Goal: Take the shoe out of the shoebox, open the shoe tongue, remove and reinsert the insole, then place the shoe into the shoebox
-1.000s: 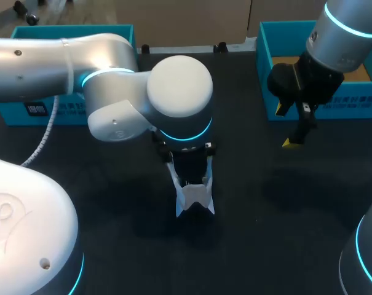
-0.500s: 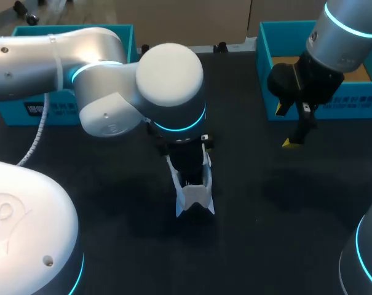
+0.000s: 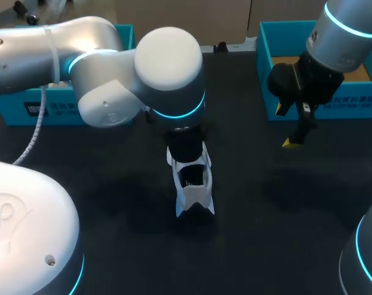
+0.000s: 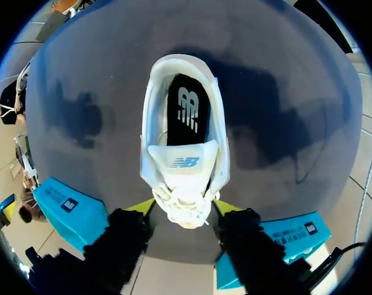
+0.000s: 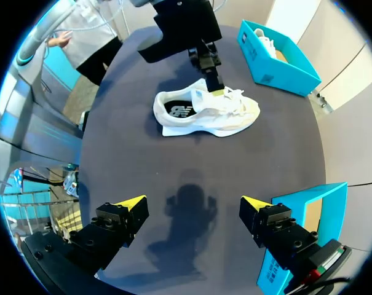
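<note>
1. L gripper (image 4: 184, 208): fingers spread, shoe (image 4: 152, 135) laces btwn tips, not clamped afaict. Closing here could snag laces and drag the shoe.
2. Insole (image 4: 187, 110) sits inside, beyond tips; tongue (image 4: 183, 161) may flop over it.
3. R gripper (image 5: 192, 206): fingers apart, nothing held, shoe well ahead.

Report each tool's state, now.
Left tool: open, straddling the shoe's front.
Right tool: open, holding nothing.
</note>
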### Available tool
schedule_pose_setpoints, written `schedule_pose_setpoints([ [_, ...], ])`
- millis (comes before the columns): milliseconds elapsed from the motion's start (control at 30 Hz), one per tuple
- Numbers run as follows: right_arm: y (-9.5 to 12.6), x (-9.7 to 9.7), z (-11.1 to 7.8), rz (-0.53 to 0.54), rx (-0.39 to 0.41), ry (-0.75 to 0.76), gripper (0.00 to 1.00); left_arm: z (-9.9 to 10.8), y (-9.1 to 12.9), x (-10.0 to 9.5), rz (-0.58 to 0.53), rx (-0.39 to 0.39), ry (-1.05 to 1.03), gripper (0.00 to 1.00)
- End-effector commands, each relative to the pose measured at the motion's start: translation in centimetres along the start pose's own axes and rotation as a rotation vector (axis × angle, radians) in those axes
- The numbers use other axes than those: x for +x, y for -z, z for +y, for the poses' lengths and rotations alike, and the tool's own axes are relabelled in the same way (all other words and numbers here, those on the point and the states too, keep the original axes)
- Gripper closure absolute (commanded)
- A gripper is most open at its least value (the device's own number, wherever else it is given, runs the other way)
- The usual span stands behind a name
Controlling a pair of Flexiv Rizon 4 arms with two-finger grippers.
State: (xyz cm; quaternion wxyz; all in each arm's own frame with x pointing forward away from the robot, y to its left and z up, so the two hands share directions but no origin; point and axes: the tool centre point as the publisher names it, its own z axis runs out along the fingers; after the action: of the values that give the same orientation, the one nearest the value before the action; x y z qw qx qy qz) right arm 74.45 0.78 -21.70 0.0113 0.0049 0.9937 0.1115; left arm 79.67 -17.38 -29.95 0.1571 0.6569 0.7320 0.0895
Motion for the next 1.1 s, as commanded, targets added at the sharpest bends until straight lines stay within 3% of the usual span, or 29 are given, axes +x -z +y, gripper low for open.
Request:
schedule_pose_setpoints([
  [33, -0.1, 0.0, 0.0, 0.001, 0.001, 0.0, 0.0, -0.1, -0.3, 0.1, -0.002, 0.007, -0.001, 0.67],
  [533, -0.1, 0.0, 0.0, 0.001, 0.001, 0.0, 0.0, -3.0, -3.1, -0.1, 0.036, 0.067, -0.021, 0.68],
  [867, -0.1, 0.0, 0.0, 0.001, 0.001, 0.0, 0.0, -1.5, -2.0, -0.3, 0.016, 0.048, 0.012, 0.69],
  [1100, -0.1, 0.0, 0.0, 0.001, 0.001, 0.0, 0.0, -2.7, -3.3, -0.4, 0.036, 0.079, 0.006, 0.75],
])
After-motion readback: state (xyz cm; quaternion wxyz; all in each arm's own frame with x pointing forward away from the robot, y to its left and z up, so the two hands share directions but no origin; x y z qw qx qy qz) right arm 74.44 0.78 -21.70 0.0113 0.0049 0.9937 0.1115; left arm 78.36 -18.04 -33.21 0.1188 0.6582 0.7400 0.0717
